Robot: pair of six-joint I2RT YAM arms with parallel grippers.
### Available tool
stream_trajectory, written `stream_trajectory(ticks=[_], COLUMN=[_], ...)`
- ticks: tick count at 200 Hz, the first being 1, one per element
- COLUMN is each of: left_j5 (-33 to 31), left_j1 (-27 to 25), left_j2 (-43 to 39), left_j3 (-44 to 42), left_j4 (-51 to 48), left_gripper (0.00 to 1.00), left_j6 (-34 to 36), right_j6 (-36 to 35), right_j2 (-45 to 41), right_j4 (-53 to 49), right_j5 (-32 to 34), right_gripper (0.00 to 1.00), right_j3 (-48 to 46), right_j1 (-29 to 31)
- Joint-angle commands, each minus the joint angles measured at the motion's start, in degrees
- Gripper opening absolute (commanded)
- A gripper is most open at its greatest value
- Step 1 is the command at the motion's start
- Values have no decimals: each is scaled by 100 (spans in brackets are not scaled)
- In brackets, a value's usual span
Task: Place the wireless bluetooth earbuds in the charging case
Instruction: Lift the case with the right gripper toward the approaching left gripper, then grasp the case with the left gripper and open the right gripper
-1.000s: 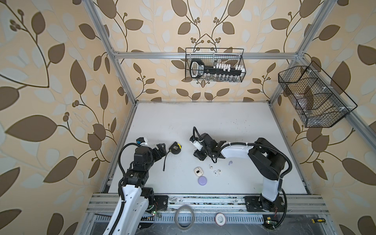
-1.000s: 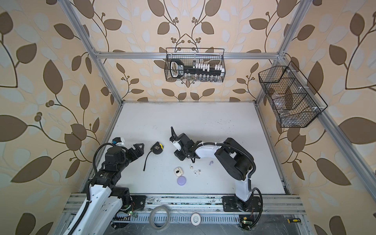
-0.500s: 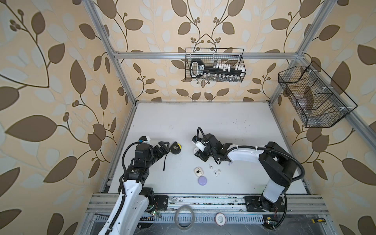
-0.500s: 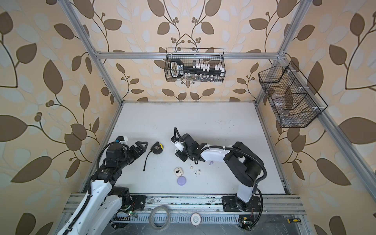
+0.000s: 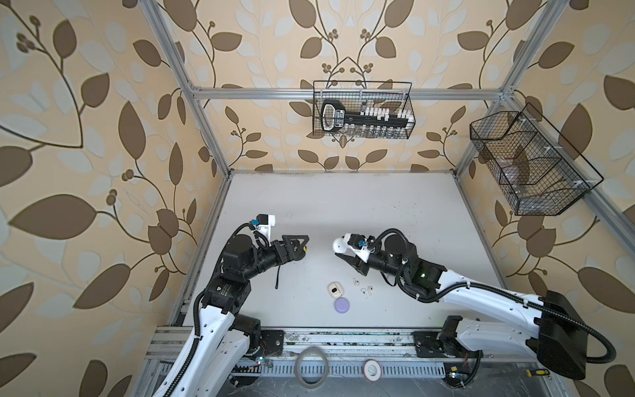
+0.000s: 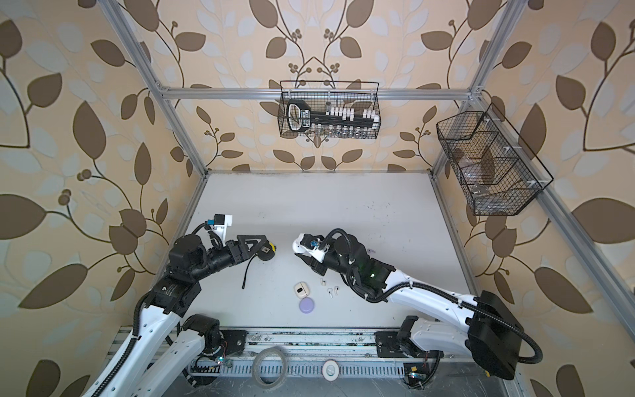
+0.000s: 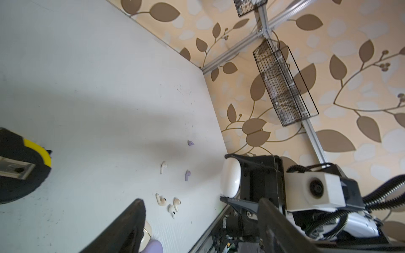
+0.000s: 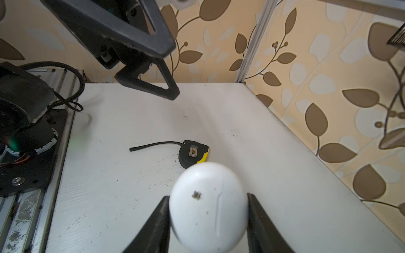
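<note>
The earbuds (image 7: 161,199) are tiny stemmed pieces, four cream and two lavender; they lie loose on the table (image 5: 343,206) toward its front, three of them just beside the cream case (image 5: 335,289); the white case (image 8: 208,210), egg-shaped and closed with a dark speck, sits clamped in the right gripper (image 8: 207,197), off the table, that arm stretched, raised, toward the middle; the left gripper (image 8: 174,71) hangs above the tape (image 8: 194,153), jaws apart and empty, facing the white case.

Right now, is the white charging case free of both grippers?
No, the white charging case is clamped between the fingers of the right gripper.
</note>
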Motion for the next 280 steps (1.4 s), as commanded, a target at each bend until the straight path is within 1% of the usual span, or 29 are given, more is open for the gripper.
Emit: stream_trajectory(ticks=[1, 15, 46, 76, 113, 134, 164, 231, 280], left_j5=[98, 16, -34, -292, -366, -338, -308, -296, -342], left_j1=[-436, -665, -1049, -1380, -1527, -1540, -1569, -1710, -1804], left_j2=[135, 203, 376, 669, 902, 912, 919, 1172, 1323], left_j3=[111, 120, 183, 395, 546, 581, 594, 664, 701], left_j4=[528, 592, 706, 481, 443, 434, 382, 345, 398], left_gripper=[78, 75, 71, 64, 56, 48, 48, 50, 45], left_j6=[163, 214, 279, 551, 653, 669, 672, 745, 769], right_j6=[-387, -405, -427, -538, -623, -641, -662, -662, -665], right_j2=[-306, -390, -348, -277, -127, -54, 24, 17, 35], right_j4=[273, 244, 148, 116, 94, 106, 168, 176, 212], right_j5=[-256, -300, -172, -13, 110, 183, 275, 151, 116], right_gripper=[34, 34, 33, 33, 31, 30, 28, 27, 27], right_j3=[-137, -171, -118, -80, 2, 36, 78, 150, 167], right_j1=[50, 57, 99, 254, 375, 386, 386, 401, 416])
